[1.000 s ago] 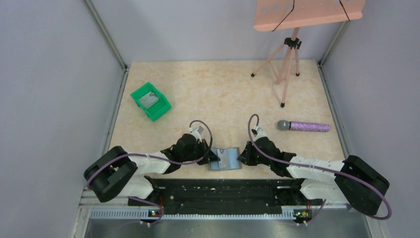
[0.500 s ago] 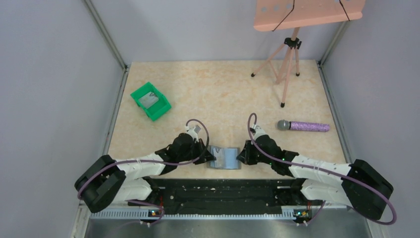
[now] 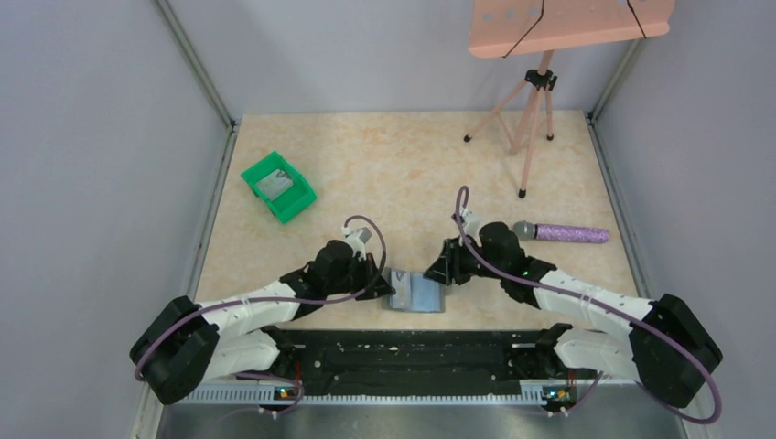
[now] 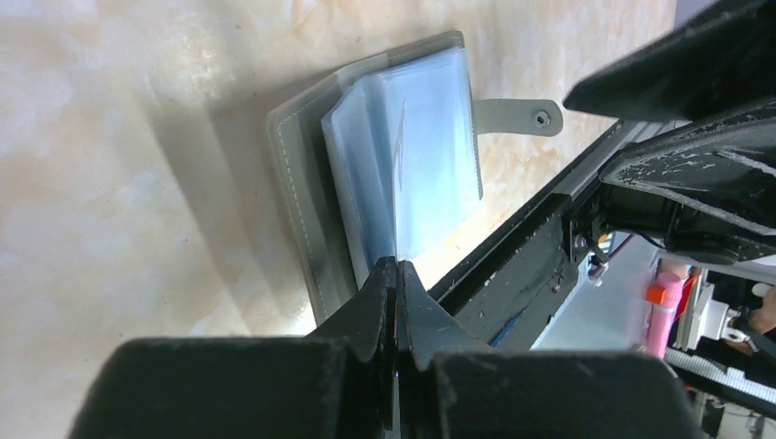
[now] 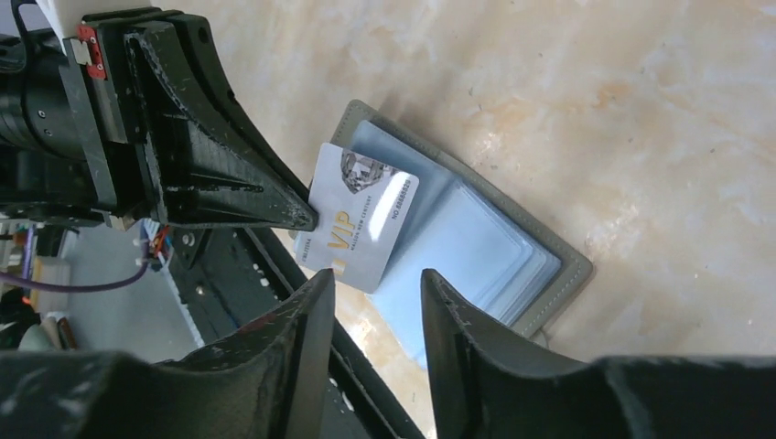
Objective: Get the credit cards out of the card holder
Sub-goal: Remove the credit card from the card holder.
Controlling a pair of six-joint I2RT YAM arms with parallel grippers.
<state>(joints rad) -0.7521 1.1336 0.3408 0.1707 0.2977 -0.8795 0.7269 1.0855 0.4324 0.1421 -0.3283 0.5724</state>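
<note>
Clamped in left gripper (image 4: 396,267) just above holder (image 5: 553,277): one card (image 5: 361,219), nearly out. Right gripper (image 5: 377,279) agape, empty. Other sleeves (image 4: 430,155) unchecked.

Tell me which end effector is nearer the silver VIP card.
Left. The left end effector pinches the VIP card at one edge; the right end effector is open, apart from it, beside the card holder.

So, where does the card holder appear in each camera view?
Top external: card holder low centre.
Left wrist: card holder upper centre, above the left hand.
Right wrist: card holder centre-right, lying open.
Shared landmark: left hand, shut on the VIP card.
</note>
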